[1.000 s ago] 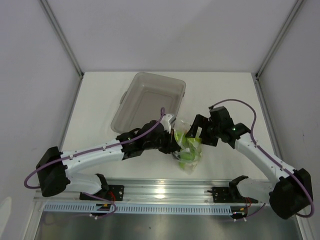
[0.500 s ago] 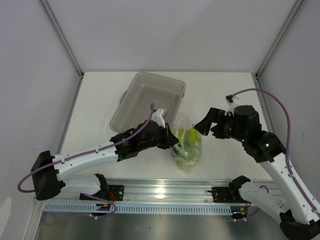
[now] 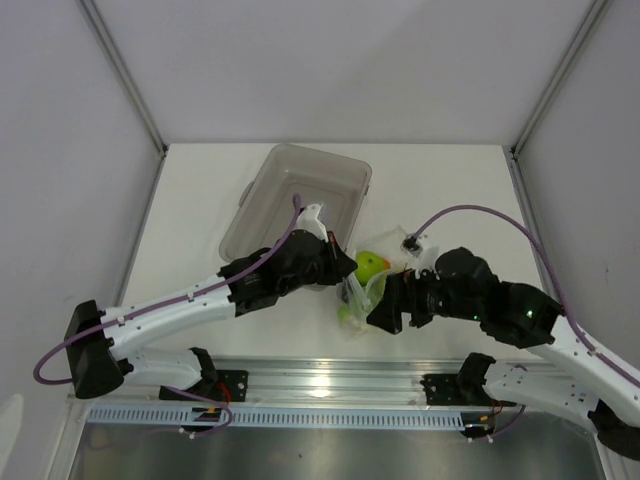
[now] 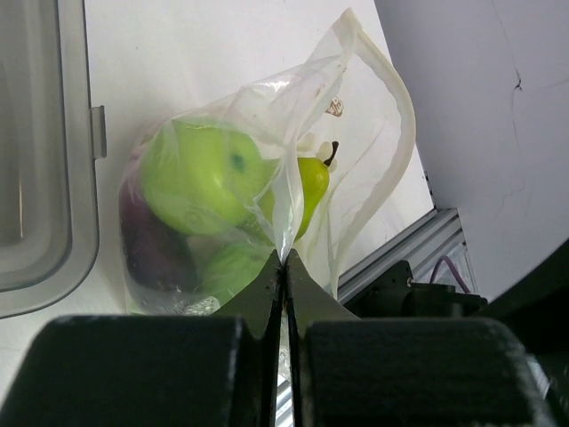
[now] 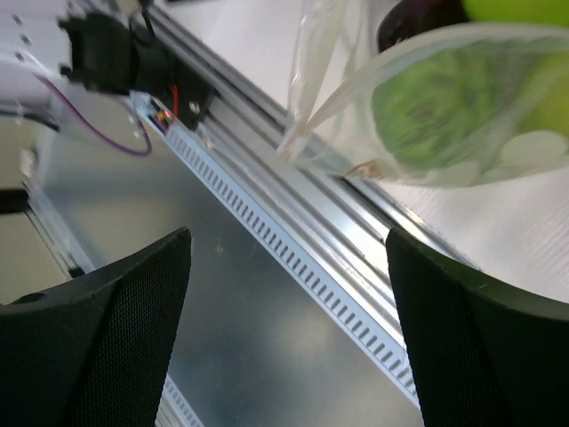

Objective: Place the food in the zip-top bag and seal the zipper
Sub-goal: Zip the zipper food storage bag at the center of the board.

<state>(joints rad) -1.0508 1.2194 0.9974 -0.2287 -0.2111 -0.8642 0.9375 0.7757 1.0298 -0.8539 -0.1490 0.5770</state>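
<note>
Pinching a thin fold of the clear, crinkly plastic zip-top bag (image 4: 267,116), the left hand (image 4: 284,262) is closing its two black fingers flat against each other, with only the film between them. I am seeing the bag bulging and wrinkled on the white counter (image 3: 440,190), just beside the near right corner of the grey translucent rigid plastic tray (image 3: 290,200).

Through the film a smooth round green fruit (image 4: 200,178) is pressing against a glossy dark purple eggplant-like piece (image 4: 151,249). A second green fruit with a short dark stem (image 4: 309,182) is sitting behind the pinched fold. The zipper (image 4: 396,107), a slightly thicker cloudy strip, is curving in a loose arc around the mouth, which is gaping unsealed.

On the other side of the bag, the right hand (image 5: 286,240) is starting to close its wide-open fingers (image 5: 116,329), their pads finely meshed, with nothing gripped between them. Its camera is looking into the bag at a rough-skinned green fruit (image 5: 427,107) and down past it to the ribbed aluminium rail (image 5: 356,267) along the counter's near edge.
</note>
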